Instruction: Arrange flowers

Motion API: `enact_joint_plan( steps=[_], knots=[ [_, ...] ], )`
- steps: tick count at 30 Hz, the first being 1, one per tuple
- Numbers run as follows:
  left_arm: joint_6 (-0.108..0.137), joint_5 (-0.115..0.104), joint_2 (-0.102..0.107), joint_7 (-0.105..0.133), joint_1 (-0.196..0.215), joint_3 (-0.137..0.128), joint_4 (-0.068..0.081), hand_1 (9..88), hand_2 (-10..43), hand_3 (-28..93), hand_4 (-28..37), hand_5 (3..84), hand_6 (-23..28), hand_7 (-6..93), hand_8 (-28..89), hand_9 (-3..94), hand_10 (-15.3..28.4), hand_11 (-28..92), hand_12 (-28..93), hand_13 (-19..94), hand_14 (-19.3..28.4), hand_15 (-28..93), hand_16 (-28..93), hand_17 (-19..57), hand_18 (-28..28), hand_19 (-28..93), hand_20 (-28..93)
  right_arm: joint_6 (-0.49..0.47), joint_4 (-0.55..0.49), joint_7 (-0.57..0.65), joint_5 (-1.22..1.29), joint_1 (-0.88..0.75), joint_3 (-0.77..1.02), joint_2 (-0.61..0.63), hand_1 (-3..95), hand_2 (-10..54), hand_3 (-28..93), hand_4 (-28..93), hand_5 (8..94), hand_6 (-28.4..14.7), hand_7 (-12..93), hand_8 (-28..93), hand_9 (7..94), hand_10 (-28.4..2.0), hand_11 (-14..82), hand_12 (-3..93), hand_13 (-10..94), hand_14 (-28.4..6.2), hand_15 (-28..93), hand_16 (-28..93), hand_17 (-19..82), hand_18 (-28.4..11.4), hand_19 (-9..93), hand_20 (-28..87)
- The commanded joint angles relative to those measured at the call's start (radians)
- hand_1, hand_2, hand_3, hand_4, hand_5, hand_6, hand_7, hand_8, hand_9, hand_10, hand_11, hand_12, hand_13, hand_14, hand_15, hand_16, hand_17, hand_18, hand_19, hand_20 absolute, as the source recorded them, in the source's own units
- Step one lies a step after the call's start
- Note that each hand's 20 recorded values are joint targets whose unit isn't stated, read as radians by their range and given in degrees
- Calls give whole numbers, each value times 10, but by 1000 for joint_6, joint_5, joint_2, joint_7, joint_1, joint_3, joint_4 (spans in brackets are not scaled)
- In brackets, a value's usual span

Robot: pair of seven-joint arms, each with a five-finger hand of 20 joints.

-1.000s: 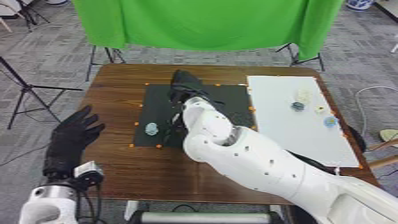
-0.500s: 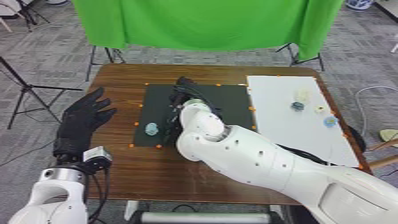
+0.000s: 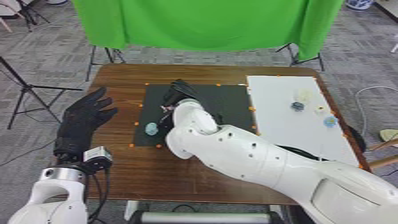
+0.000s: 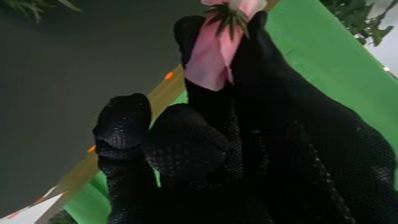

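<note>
“One brown table (image 3: 120,175) is spreading under both hands, and a green cloth (image 3: 209,27) is hanging beyond its far edge.”

“What's bordering the work?”

“A white sheet (image 3: 284,135) is running along the right side, nearly meeting a dark mat (image 3: 235,100). The right arm (image 3: 258,155) is slanting over the near edge, crossing the sheet's near left corner.”

“And sideways room?”

“Bare wood is showing between the mat's left edge and the left hand (image 3: 75,122), whose fingers are standing apart over the table's left edge.”

“The right hand (image 3: 179,92)?”

“It's hovering over the mat's far left part, fingertips clamping a pink flower (image 4: 210,57). A pale blue flower (image 3: 151,129) is lying nearer, just inside the mat's left edge. Smaller still, a blue-grey flower (image 3: 298,106) and a yellow flower (image 3: 319,109) are resting on the sheet, toward its right edge.”
</note>
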Motion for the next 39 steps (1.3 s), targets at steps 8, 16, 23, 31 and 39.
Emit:
enact_joint_plan(
  steps=[8, 16, 23, 31, 39],
  knots=[
    [13, -6, 7, 10, 10, 5, 7, 267, 83, 792, -189, 378, 112, 125, -89, 346, 204, 255, 103, 297, 283, 526, -98, -69, 262, 705, -106, -40, 6, 34, -9, 3, 41, -21, 488, -95, 787, -283, 624, -21, 455, -84, 795, -87, 160, 275, 805, -3, 803, 145, 392, -194, 932, 333],
    [19, -4, 11, 11, 6, 7, 7, 274, 88, 781, -192, 389, 122, 119, -85, 371, 218, 242, 114, 338, 284, 521, -94, -70, 274, 720, -130, -53, 4, 32, 1, -4, 58, -22, 450, -95, 799, -283, 604, -25, 434, -78, 744, -102, 232, 208, 793, -3, 805, 139, 382, -194, 932, 325],
    [26, -6, 13, 17, 14, 8, 7, 277, 90, 774, -191, 393, 125, 114, -81, 386, 225, 230, 129, 359, 284, 518, -87, -69, 280, 735, -165, -80, -2, 30, 5, -18, 75, -24, 424, -95, 816, -283, 596, -25, 410, -81, 710, -119, 283, 166, 785, -4, 807, 133, 375, -193, 932, 323],
    [27, -5, 13, 18, 14, 8, 7, 281, 92, 767, -190, 399, 128, 111, -78, 400, 229, 220, 142, 382, 284, 511, -79, -66, 283, 753, -208, -90, -7, 21, 22, -21, 86, -24, 379, -95, 862, -283, 588, -24, 382, -194, 678, -132, 303, 141, 769, -9, 812, 127, 360, -196, 932, 322],
    [28, -7, 16, 18, 13, 9, 8, 284, 92, 763, -190, 401, 129, 109, -77, 404, 229, 218, 146, 390, 284, 511, -74, -64, 284, 764, -241, -141, -12, 22, 22, -39, 116, -29, 357, -95, 864, -283, 568, -35, 384, -213, 655, -143, 303, 139, 756, -16, 819, 123, 350, -201, 932, 322]
  ],
)
